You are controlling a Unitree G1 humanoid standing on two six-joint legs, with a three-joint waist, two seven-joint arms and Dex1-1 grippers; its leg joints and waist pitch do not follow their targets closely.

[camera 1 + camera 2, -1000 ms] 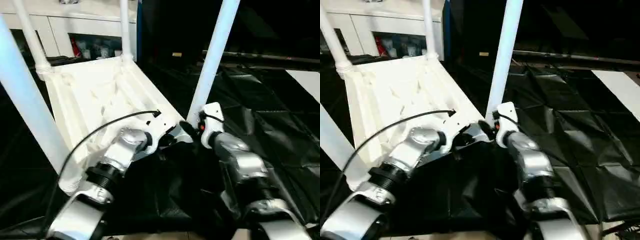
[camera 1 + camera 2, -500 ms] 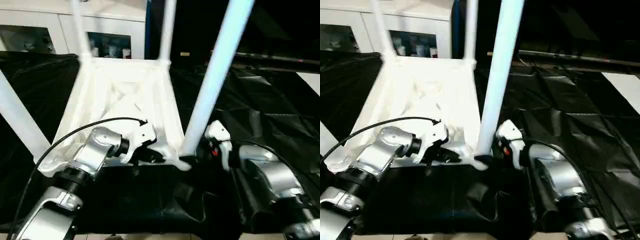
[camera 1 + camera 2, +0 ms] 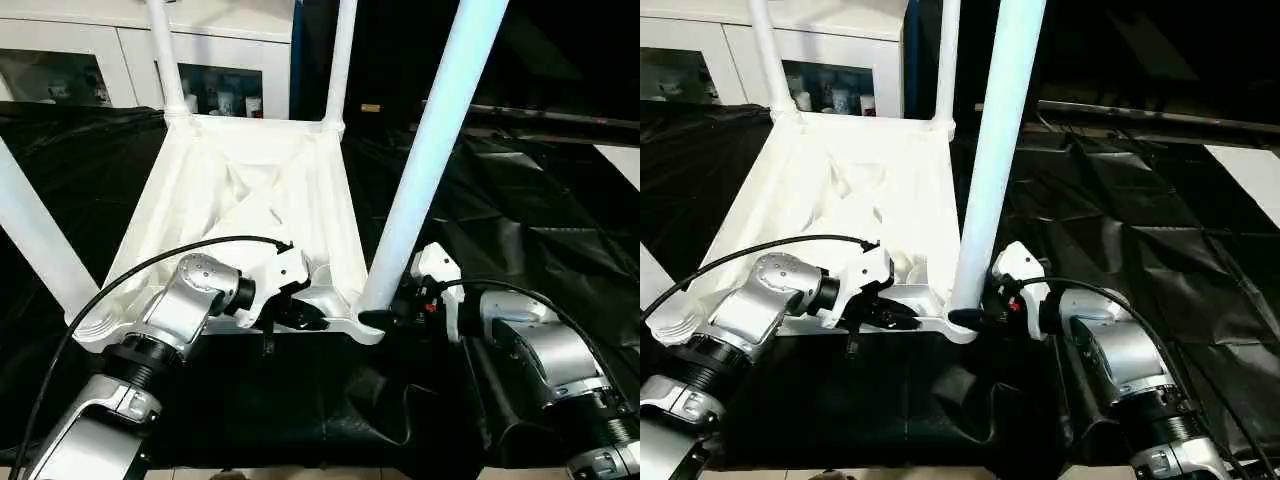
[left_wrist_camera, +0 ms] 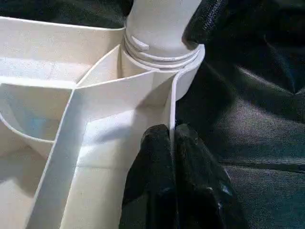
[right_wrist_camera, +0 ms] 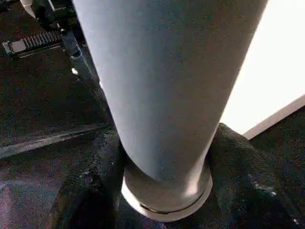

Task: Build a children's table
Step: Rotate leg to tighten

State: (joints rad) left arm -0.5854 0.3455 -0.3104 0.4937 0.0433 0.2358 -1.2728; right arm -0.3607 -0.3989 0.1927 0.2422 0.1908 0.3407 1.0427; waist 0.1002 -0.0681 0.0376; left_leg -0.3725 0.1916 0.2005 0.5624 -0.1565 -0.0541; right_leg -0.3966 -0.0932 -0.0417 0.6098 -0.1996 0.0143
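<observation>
White tabletop (image 3: 240,215) lies ribs-up on the black counter (image 3: 540,230); its near-right leg (image 3: 430,160) rises between the right gripper (image 3: 975,318) fingers, clasped at its base, while the left gripper (image 4: 172,157) pinches the adjoining rim.

Silver forearms (image 3: 190,305), black fingers (image 4: 159,186), prob. black cable (image 3: 130,280).

A lab or workshop space here: black sheeting (image 3: 540,230) drapes the work surface across the frame, and white cabinets (image 3: 120,60) with glass-fronted shelves line the upper left.
</observation>
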